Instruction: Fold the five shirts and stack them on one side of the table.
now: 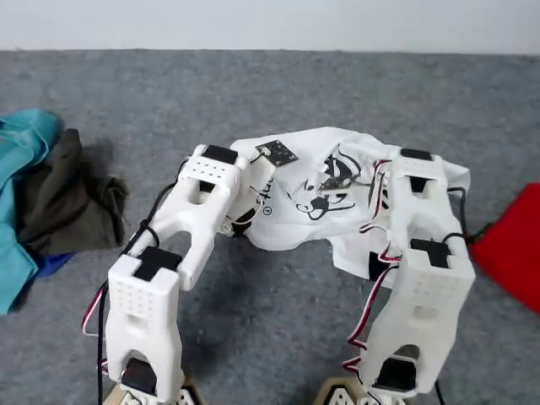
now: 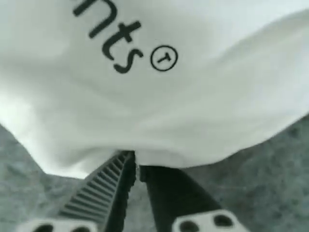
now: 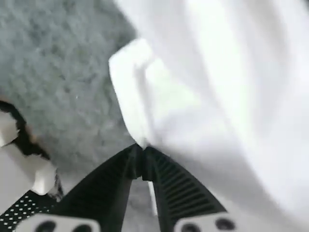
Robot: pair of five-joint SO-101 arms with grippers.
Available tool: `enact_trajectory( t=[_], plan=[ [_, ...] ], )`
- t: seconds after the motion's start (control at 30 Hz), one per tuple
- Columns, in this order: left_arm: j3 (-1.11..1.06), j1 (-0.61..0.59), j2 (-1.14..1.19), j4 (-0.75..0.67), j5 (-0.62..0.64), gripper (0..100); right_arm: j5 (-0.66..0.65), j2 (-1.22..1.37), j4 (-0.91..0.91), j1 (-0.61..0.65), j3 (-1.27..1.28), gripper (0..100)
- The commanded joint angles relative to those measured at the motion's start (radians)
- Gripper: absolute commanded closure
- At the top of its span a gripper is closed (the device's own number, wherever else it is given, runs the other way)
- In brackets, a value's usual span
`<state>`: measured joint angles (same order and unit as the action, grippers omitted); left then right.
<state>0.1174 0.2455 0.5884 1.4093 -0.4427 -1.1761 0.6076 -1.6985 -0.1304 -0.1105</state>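
The left gripper (image 2: 134, 162) and right gripper (image 3: 141, 154) pinch the white shirt (image 1: 291, 232) by its edge; either shallow-seeming bite could slip, collapsing the fold.

The light is soft and even, and it comes from above. The grey table (image 1: 270, 101) is bright, with faint shadows under the near edge of the white shirt (image 1: 295, 228) and beside the dark shirt (image 1: 63, 198) on the left. Close up, the white shirt glows and its folds look pale grey.
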Motion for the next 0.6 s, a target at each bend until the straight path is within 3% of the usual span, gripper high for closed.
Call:
enact_trajectory(
  t=[0.0, 0.13, 0.27, 0.47, 0.57],
  plan=[
    [0.189, 0.003, -0.011, 0.16, -0.011, 99, 0.003, -0.005, -0.104, -0.028, -0.135, 98.9],
    [0.34, 0.002, -0.011, 0.33, -0.014, 99, -0.008, -0.067, -0.101, -0.082, -0.152, 98.9],
    [0.354, -0.017, -0.043, 0.348, -0.044, 99, -0.081, -0.157, -0.102, -0.11, -0.054, 98.9],
    [0.159, 0.0, -0.176, 0.348, -0.048, 99, -0.196, -0.36, -0.102, -0.088, 0.29, 98.9],
    [-0.007, 0.008, -0.267, 0.348, -0.121, 99, -0.239, -0.475, -0.101, -0.077, 0.425, 98.9]
  ],
)
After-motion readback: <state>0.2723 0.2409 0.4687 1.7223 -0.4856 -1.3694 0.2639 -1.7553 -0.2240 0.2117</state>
